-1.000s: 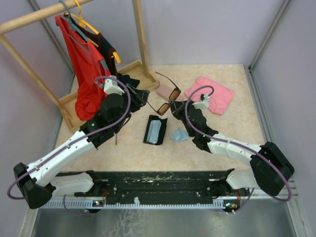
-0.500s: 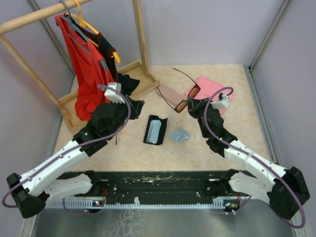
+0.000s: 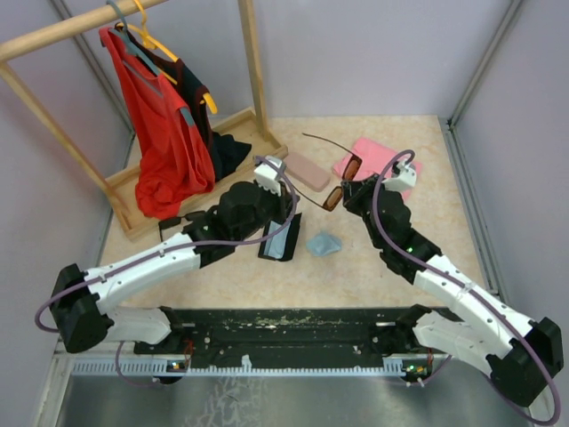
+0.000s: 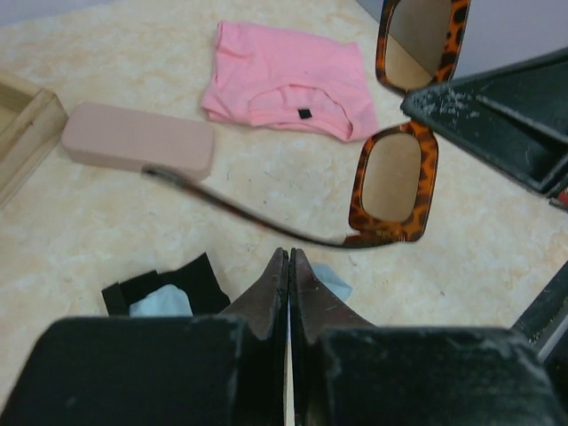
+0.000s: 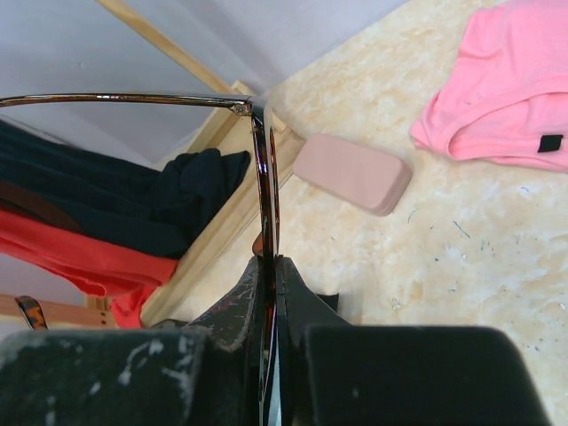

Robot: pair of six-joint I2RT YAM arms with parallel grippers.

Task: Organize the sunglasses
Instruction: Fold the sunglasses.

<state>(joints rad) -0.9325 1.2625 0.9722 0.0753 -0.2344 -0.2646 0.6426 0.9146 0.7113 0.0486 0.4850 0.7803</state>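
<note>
Progress early: our right gripper [image 5: 269, 266] clamps the brown sunglasses [image 4: 390, 177] aloft, unfolded; our left gripper [image 4: 289, 262] sits closed, empty; the open black case [image 4: 200, 275] holds no glasses

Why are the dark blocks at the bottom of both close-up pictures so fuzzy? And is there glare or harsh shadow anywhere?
Left wrist view: the left tool sits too near the lens, so it blurs; the sunglasses' near arm is blurred too, their lenses and the pink case are sharp. Right wrist view: the right tool blurs likewise. Top view: even light, only faint shadows on the table, no glare.
</note>
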